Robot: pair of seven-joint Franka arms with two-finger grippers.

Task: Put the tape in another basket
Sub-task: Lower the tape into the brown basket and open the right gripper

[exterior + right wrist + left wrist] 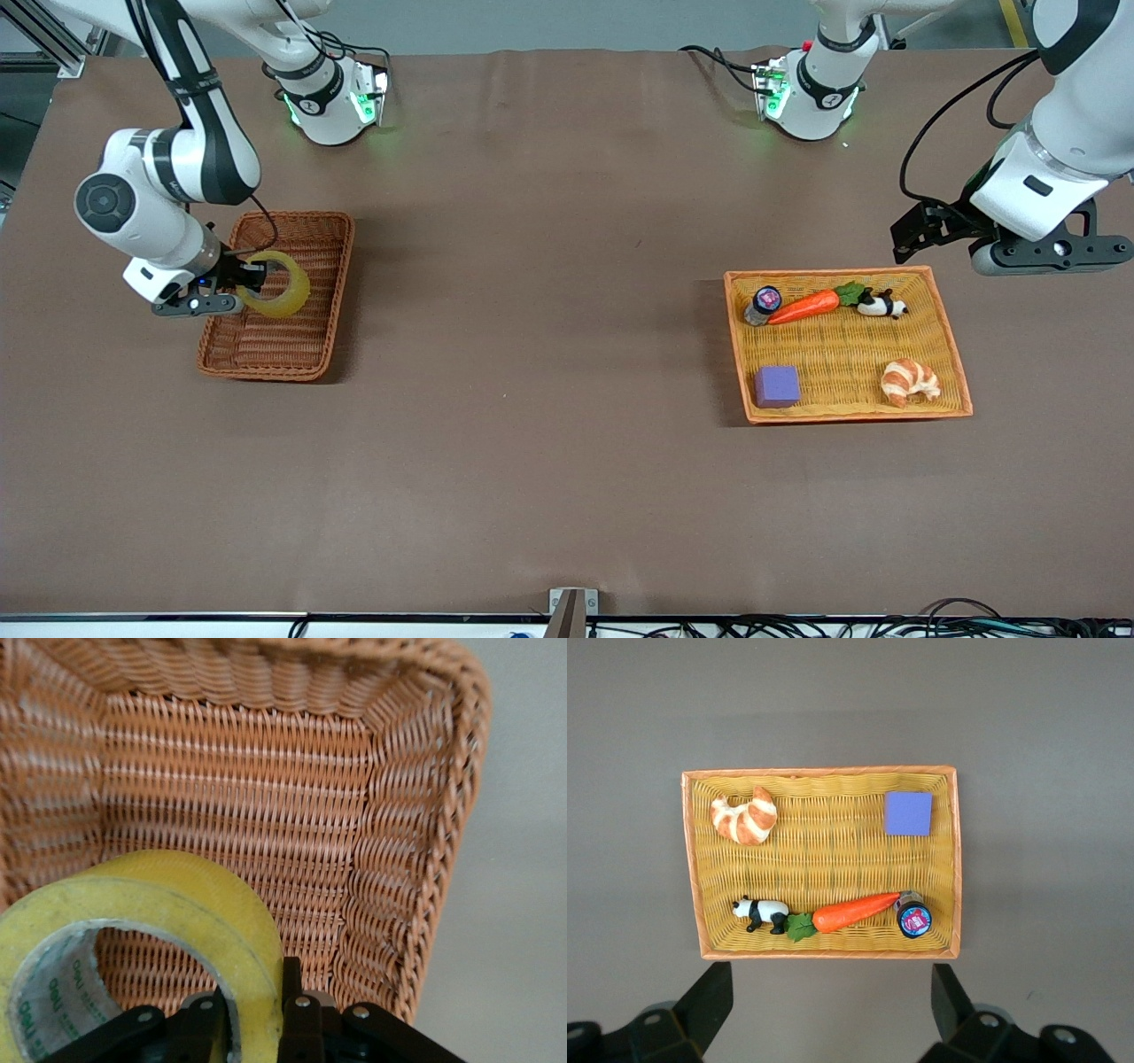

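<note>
The tape (pixel 282 285), a yellowish ring with a grey core, is held on edge in my right gripper (pixel 257 276), which is shut on its wall, one finger inside the ring and one outside. It hangs within the reddish-brown wicker basket (pixel 266 346) toward the right arm's end of the table. In the right wrist view the tape (pixel 177 895) fills the space by the gripper (pixel 257 992), with the basket floor (pixel 266 797) below. My left gripper (pixel 905 235) is open and empty over the table beside the orange-yellow tray (pixel 850 415); it also shows in the left wrist view (pixel 828 1001).
The tray (pixel 824 953) holds a carrot (pixel 804 307), a toy panda (pixel 881 305), a croissant (pixel 910 381), a purple block (pixel 777 386) and a small jar (pixel 764 304). Brown tabletop lies between basket and tray.
</note>
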